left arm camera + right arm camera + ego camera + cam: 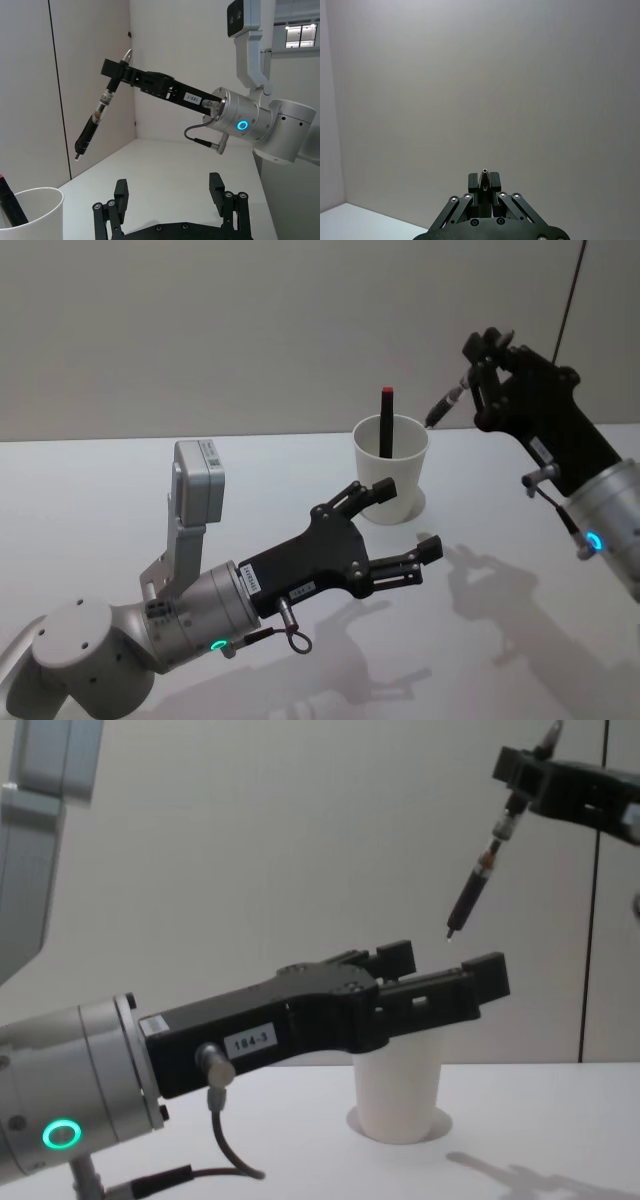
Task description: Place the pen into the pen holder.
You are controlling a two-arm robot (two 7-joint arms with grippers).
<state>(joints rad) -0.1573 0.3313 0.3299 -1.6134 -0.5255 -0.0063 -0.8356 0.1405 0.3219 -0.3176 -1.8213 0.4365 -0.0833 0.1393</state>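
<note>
My right gripper (pixel 487 358) is raised above and to the right of the pen holder (pixel 391 483), a white paper cup. It is shut on the top end of a dark pen (pixel 443 403) that hangs tilted, tip down toward the cup's rim. The left wrist view has that pen (pixel 93 124) beneath the right gripper (pixel 116 75), off to the side of the pen holder (pixel 33 214). In the chest view the pen (pixel 474 890) hangs above the pen holder (pixel 398 1092). My left gripper (pixel 405 517) is open just in front of the cup, holding nothing.
A second black pen with a red end (pixel 386 422) stands inside the cup. The white table (pixel 120 500) stretches to the left and front. A pale wall rises close behind the cup.
</note>
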